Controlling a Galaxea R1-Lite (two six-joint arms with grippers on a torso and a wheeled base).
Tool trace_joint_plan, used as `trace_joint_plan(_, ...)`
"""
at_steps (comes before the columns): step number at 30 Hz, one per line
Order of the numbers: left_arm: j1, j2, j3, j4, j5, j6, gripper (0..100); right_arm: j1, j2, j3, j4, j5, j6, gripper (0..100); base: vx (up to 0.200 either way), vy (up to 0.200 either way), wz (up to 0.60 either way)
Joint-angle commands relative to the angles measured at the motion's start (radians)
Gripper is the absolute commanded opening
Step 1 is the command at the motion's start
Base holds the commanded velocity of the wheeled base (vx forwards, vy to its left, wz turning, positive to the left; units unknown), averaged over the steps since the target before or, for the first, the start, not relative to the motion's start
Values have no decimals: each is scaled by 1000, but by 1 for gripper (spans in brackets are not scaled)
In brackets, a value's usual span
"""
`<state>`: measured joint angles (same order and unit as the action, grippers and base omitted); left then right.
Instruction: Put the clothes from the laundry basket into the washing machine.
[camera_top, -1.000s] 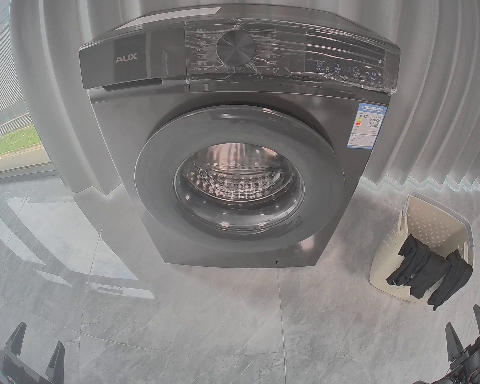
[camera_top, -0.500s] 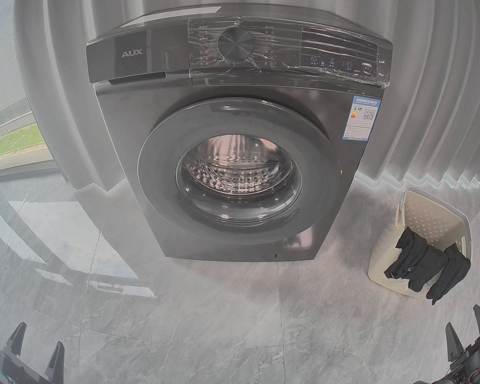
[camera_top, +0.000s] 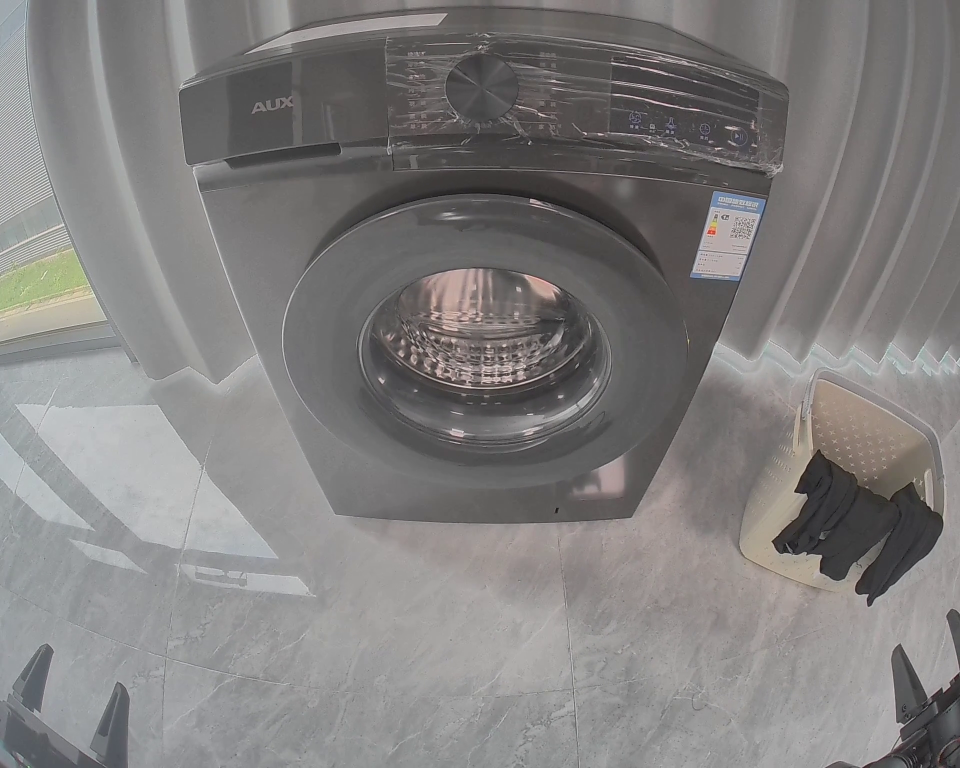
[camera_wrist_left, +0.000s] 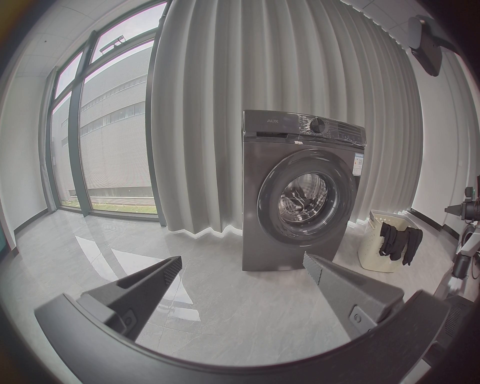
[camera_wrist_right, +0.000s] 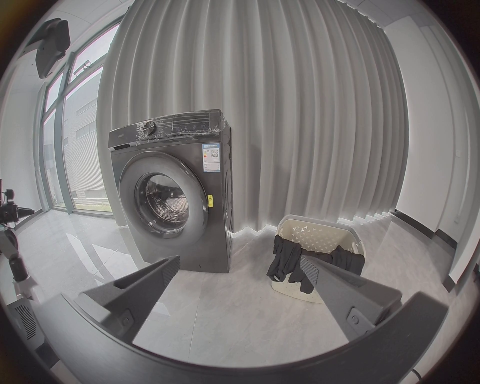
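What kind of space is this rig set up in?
Probably a staged laundry corner in a test room or showroom, not a home: front-loading washing machine with a film-wrapped control panel, laundry basket with dark clothes over its rim, floor-length curtain, tall windows.

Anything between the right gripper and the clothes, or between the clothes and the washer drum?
Only bare floor lies between the right gripper and the black clothes draped over the basket rim. The round washer door looks shut, so it blocks the drum.
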<state>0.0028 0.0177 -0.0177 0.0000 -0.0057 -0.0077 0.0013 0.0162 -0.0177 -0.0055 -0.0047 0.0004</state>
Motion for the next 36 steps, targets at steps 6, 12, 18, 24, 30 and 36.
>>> trace_joint_plan(6,0,-18,18,0,-2,2,100,0,-1,18,-1,0,0,100,0,167,0)
trace_joint_plan(12,0,-18,18,0,-2,2,100,2,-1,18,-1,0,0,100,0,0,0)
trace_joint_plan(18,0,-18,18,0,-2,2,100,0,-1,18,-1,0,0,100,0,0,0)
trace_joint_plan(24,0,-18,18,0,0,0,100,0,-1,18,-1,0,0,100,0,0,0)
trace_joint_plan(30,0,-18,18,0,0,2,100,0,-1,18,-1,0,0,100,100,0,0)
trace_joint_plan(36,0,-18,18,2,0,3,100,0,-1,18,-1,0,0,100,0,0,0)
